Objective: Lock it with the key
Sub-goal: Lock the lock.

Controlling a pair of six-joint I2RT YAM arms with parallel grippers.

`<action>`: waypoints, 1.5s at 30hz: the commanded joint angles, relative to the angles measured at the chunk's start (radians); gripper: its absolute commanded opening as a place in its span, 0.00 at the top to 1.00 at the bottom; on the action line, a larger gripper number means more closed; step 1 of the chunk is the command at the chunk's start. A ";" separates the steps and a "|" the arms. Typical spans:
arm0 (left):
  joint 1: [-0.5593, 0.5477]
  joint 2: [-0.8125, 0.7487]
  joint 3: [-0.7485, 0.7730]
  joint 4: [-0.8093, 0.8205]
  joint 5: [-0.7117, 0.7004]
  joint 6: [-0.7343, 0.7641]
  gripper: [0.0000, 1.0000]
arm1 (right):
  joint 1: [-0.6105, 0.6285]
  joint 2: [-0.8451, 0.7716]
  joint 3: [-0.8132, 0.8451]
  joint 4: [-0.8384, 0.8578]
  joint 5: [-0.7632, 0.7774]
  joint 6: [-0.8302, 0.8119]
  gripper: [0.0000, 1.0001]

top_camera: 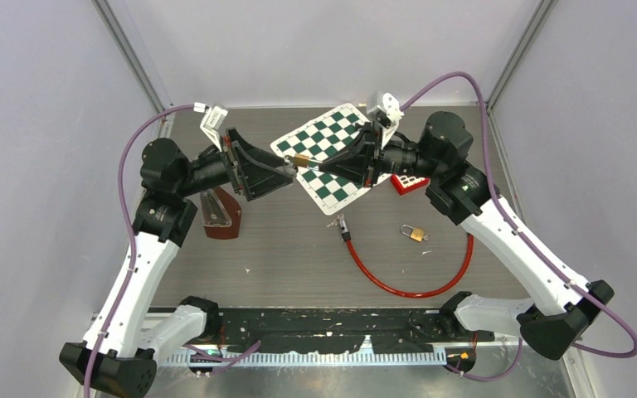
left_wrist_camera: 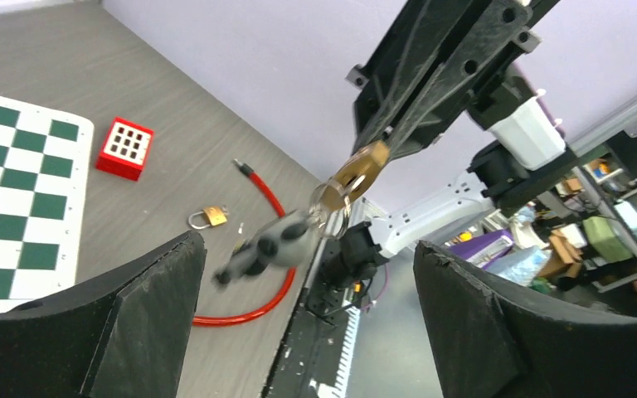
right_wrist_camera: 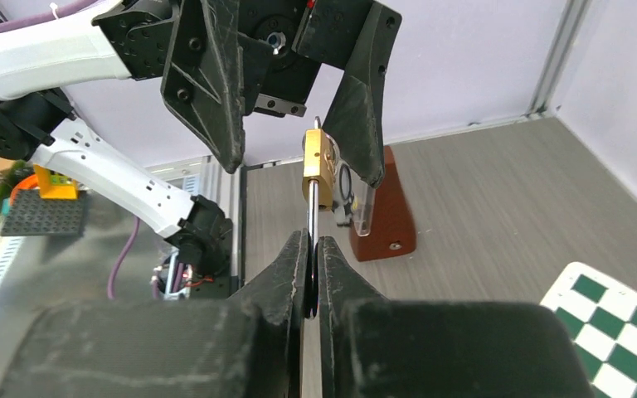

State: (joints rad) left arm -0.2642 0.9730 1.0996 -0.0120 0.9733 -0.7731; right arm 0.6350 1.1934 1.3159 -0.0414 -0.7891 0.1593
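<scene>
1. Right claw (right_wrist_camera: 313, 249) is pinched shut on what looks like a brass padlock (right_wrist_camera: 318, 162) above the chessboard mat (top_camera: 323, 145); keys (left_wrist_camera: 269, 247) dangle below it.
2. Left claw (left_wrist_camera: 305, 249) gapes wide, empty, beside it.
3. Keys are likely light, stiff and swinging; grip one by its head.

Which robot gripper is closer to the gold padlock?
Right. The right gripper is pinched shut on the padlock's shackle, holding it up in the air. The left gripper is open, its jaws spread wide on either side of the key.
</scene>
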 commanded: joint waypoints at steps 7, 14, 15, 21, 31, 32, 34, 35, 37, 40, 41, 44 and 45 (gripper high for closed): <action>0.000 -0.061 -0.026 0.121 -0.105 0.297 0.06 | 0.003 0.030 0.267 -0.492 0.021 -0.371 0.95; 0.000 -0.041 -0.060 0.220 -0.025 0.294 0.07 | 0.012 0.100 0.351 -0.700 0.028 -0.431 0.95; -0.001 -0.015 -0.046 0.223 0.001 0.257 0.09 | 0.021 0.103 0.355 -0.710 0.030 -0.436 0.95; -0.047 0.072 -0.114 0.471 0.099 0.054 0.16 | 0.051 0.136 0.332 -0.731 0.043 -0.417 0.95; -0.086 0.121 -0.217 0.674 0.226 -0.115 0.20 | 0.063 0.155 0.321 -0.674 0.032 -0.365 0.95; -0.092 0.120 -0.223 0.676 0.224 -0.112 0.21 | 0.062 0.156 0.320 -0.671 0.029 -0.358 0.95; -0.100 0.116 -0.233 0.678 0.218 -0.105 0.23 | 0.063 0.158 0.318 -0.660 0.029 -0.343 0.95; -0.101 0.114 -0.239 0.678 0.214 -0.100 0.27 | 0.063 0.159 0.319 -0.654 0.030 -0.325 0.95; -0.101 0.108 -0.249 0.651 0.204 -0.076 0.33 | 0.064 0.168 0.330 -0.654 0.026 -0.297 0.95; -0.101 0.101 -0.245 0.566 0.181 -0.006 0.42 | 0.063 0.190 0.347 -0.673 0.003 -0.278 0.95; -0.102 0.098 -0.242 0.537 0.176 0.015 0.44 | 0.063 0.192 0.348 -0.673 0.000 -0.273 0.95; -0.102 0.094 -0.236 0.480 0.161 0.050 0.48 | 0.062 0.190 0.347 -0.672 0.004 -0.269 0.95; -0.103 0.093 -0.237 0.474 0.161 0.054 0.48 | 0.063 0.189 0.346 -0.670 0.008 -0.267 0.95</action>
State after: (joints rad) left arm -0.3626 1.0924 0.8520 0.5133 1.1545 -0.7876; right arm 0.6930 1.3937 1.6176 -0.7578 -0.7574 -0.1413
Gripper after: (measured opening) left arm 0.539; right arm 0.095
